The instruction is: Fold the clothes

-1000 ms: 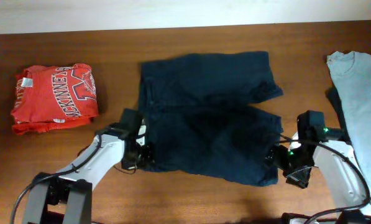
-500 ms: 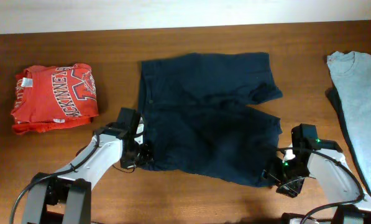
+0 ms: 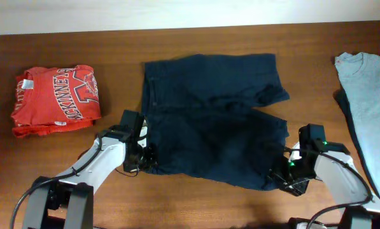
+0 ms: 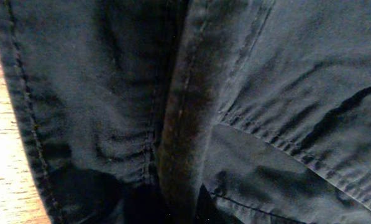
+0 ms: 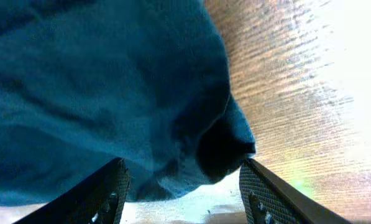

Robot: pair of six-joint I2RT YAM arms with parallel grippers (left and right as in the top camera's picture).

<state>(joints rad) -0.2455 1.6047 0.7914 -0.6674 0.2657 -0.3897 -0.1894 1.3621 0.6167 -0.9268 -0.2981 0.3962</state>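
The clothes [image 3: 215, 121] are a dark navy pair of shorts spread flat mid-table, waist to the left and legs to the right. My left gripper [image 3: 145, 156] is shut on the clothes at the near waistband corner. In the left wrist view the navy fabric [image 4: 266, 93] fills the frame and bunches toward the bottom, hiding the fingers. My right gripper [image 3: 285, 179] sits at the near hem corner. In the right wrist view its jaws [image 5: 185, 186] stand open, with the hem corner [image 5: 225, 149] hanging between the two pads and touching neither.
A folded red shirt with white lettering [image 3: 56, 98] lies at the far left. A pale grey-blue T-shirt [image 3: 371, 108] runs along the right edge. Bare wooden table [image 3: 196, 203] shows in front of the shorts and behind them.
My right gripper has moved down and left onto the near hem corner, and its jaws have narrowed. The left gripper has stayed put on the waistband.
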